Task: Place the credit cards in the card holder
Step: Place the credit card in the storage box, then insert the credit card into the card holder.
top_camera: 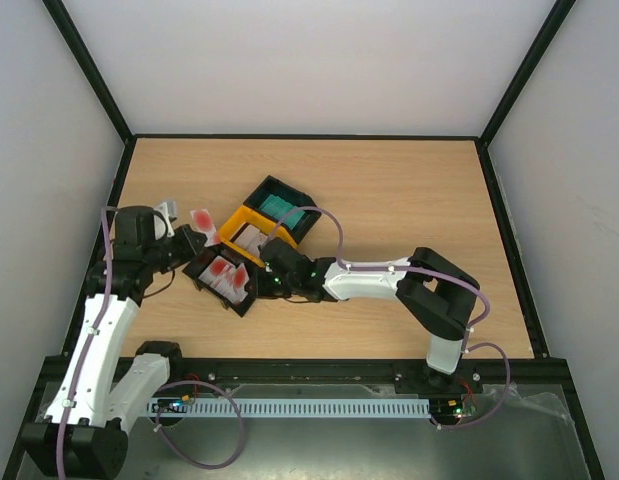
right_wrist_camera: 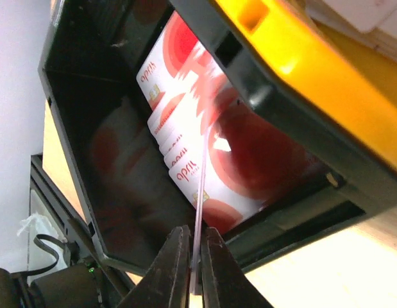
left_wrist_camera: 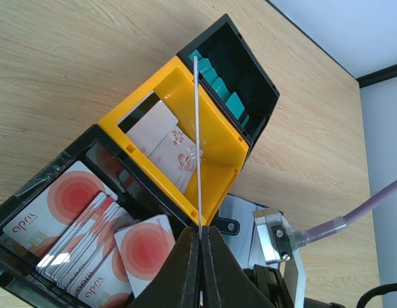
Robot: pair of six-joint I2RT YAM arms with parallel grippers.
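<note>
- At the left of the wooden table, the left gripper has its jaws pinched narrow on a red-and-white card; the left wrist view shows this card edge-on, a thin pale line rising from between the fingers
- Just right of it lies the near black tray, holding a fanned stack of red-and-white credit cards
- The right gripper hangs over this tray, jaws slightly open around a thin card seen edge-on just above the stack; whether that card touches the stack cannot be told
- The right arm stretches across the table from the right and covers the tray's right rim in the top view
- The yellow tray butts against the near black tray's far side, with whitish cards lying flat inside
- Beyond it a second black tray touches the yellow one and holds a row of teal cards lying fanned out
</note>
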